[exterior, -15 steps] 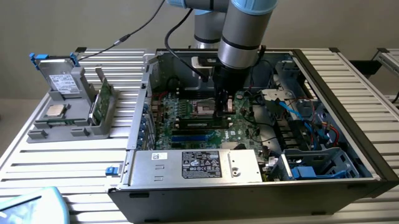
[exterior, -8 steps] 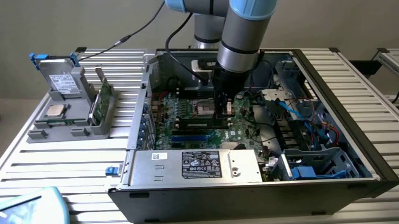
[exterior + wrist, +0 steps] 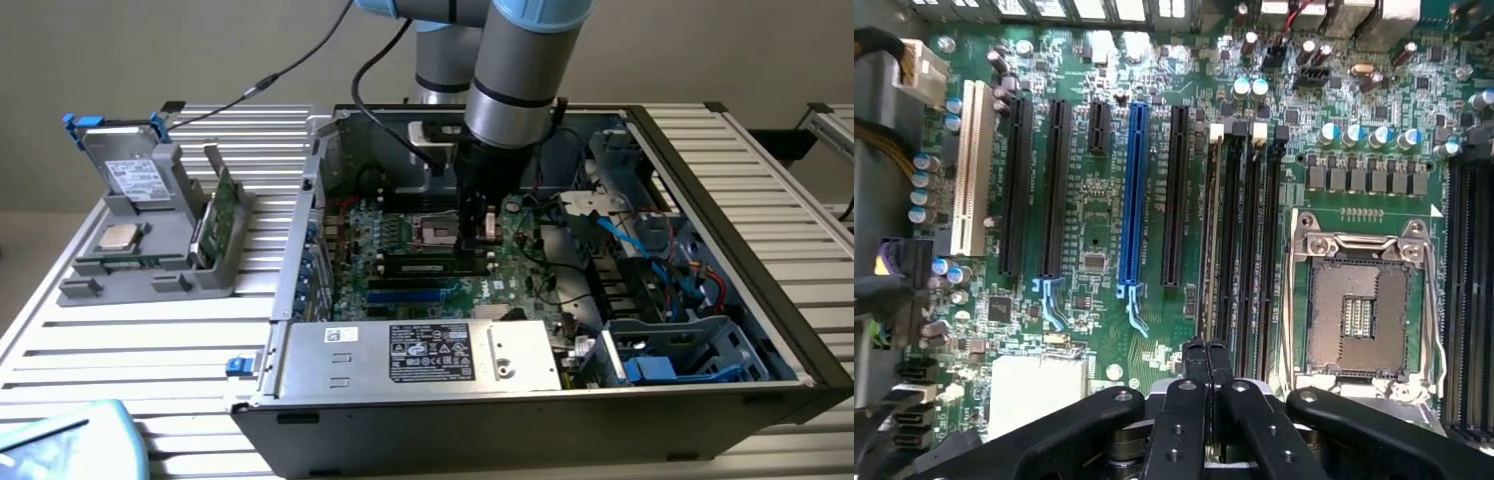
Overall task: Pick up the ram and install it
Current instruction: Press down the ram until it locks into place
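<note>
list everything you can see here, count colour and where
computer case: 1, black, open on the slatted table
motherboard: 1, green, inside the case
ram: 1, dark green, lying in a slot by the processor socket, under the claw
processor socket: 1, silver, empty, beside the memory slots
blue slot: 1, among black slots
power supply: 1, silver, front of case
grey holder: 1, exterior view's left, holding a green card and silver chip
claw: 1, black, shut, over the memory slots

Thin dark-green ram (image 3: 1207,235) on edge, seated in a black motherboard slot beside the CPU socket.
</note>
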